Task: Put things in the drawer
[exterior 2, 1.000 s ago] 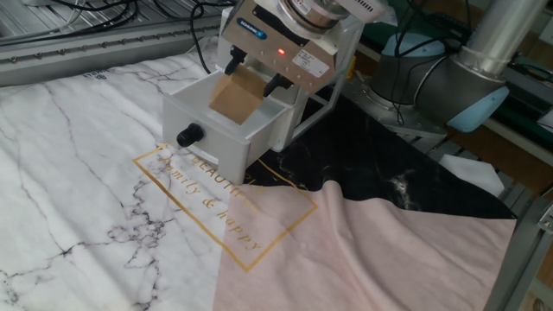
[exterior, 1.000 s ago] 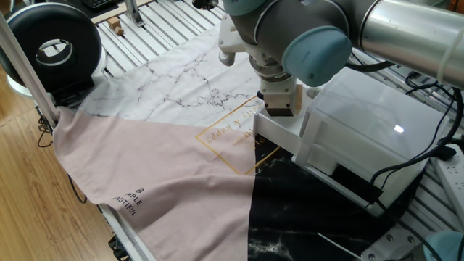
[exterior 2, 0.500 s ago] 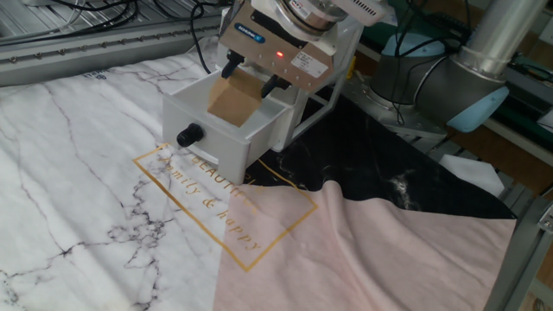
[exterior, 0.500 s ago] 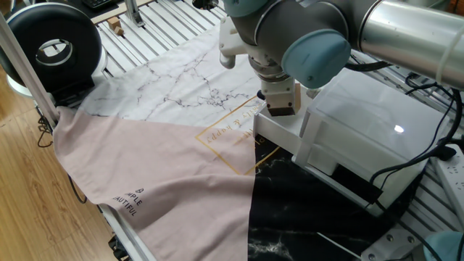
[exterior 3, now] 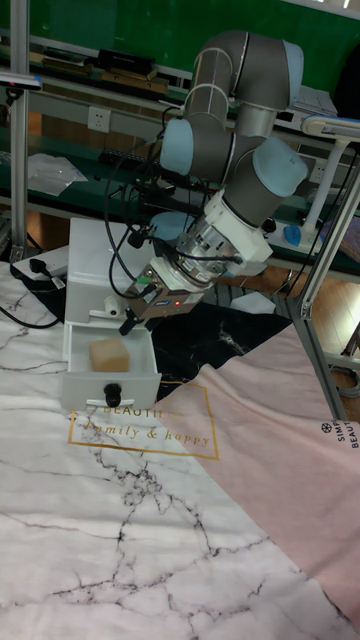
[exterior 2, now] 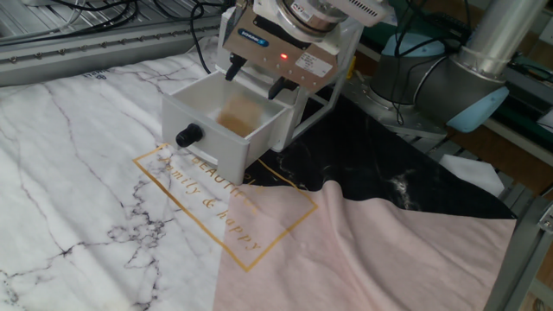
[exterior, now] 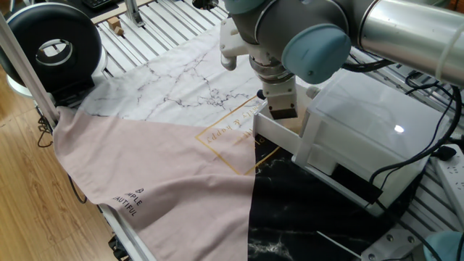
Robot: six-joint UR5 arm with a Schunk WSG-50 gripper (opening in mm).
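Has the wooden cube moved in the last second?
Yes. The wooden cube has dropped from between the gripper's fingers to the floor of the open drawer, below the drawer's rim.

The wooden cube (exterior 2: 239, 116) was a motion-blurred tan smear inside the drawer (exterior 2: 203, 116) in the other fixed view, its edges unreadable. In one fixed view the gripper hid part of the drawer's interior. The gripper (exterior 3: 129, 305) fingertips were too small and dark in the tall fixed view to judge their spacing.
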